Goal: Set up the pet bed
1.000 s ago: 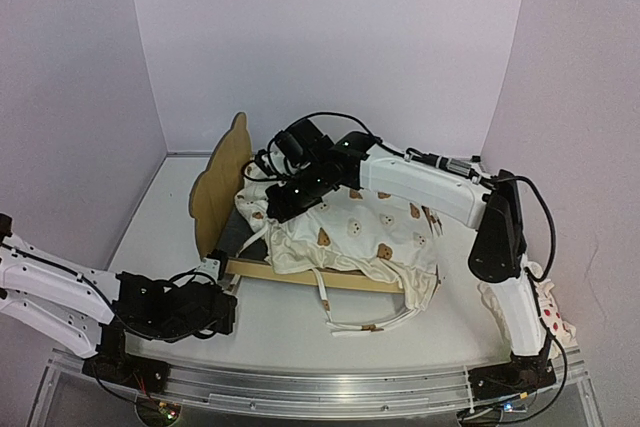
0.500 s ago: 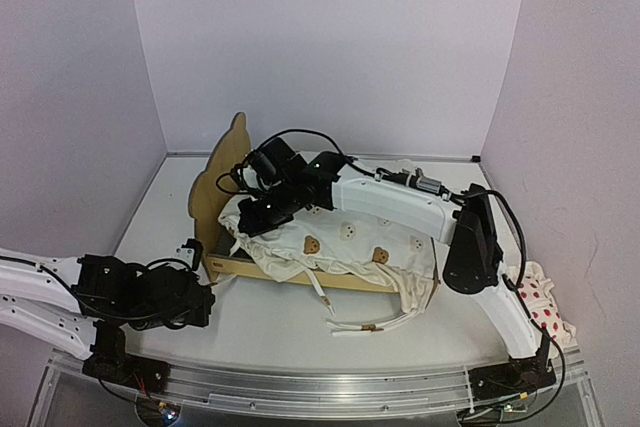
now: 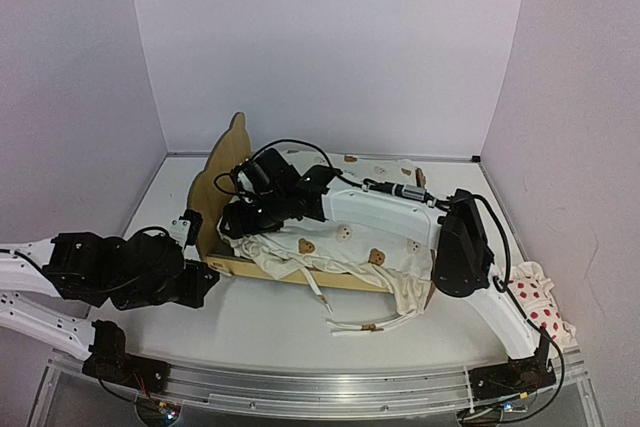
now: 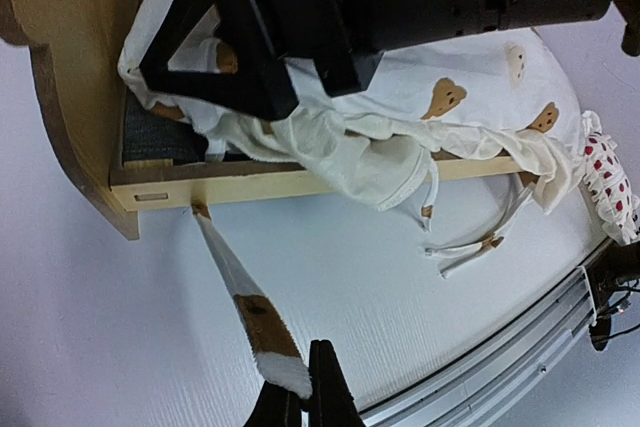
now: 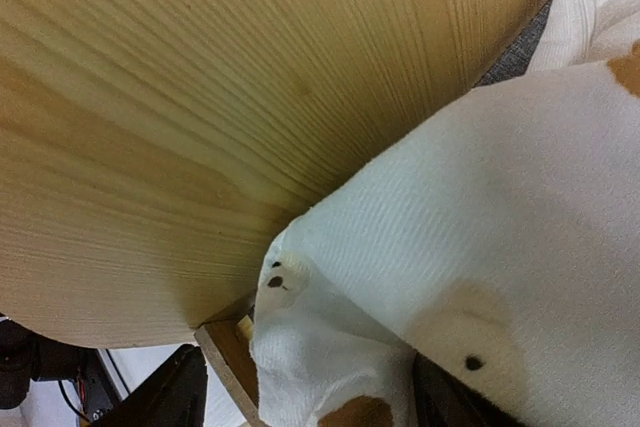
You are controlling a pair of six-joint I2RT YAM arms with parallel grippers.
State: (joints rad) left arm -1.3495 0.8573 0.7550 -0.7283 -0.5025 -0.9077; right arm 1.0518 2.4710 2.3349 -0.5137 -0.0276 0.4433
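L claw [image 4: 305, 395] clenched on tie [image 4: 240, 297], prob. drawing cushion [image 4: 470, 67] onto bed [image 4: 300, 183] near desk's [image 3: 290, 332] left edge; R claw [image 3: 232, 223] released by headboard [image 5: 200, 97].

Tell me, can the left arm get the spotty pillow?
Probably not. The red-dotted pillow lies at the far right, past the right arm, and the left gripper is shut on the cushion's tie.

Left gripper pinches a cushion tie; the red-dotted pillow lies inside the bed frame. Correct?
No. The left gripper does pinch the tie, but the red-dotted pillow lies by the right arm's base, outside the pet bed: see the top view.
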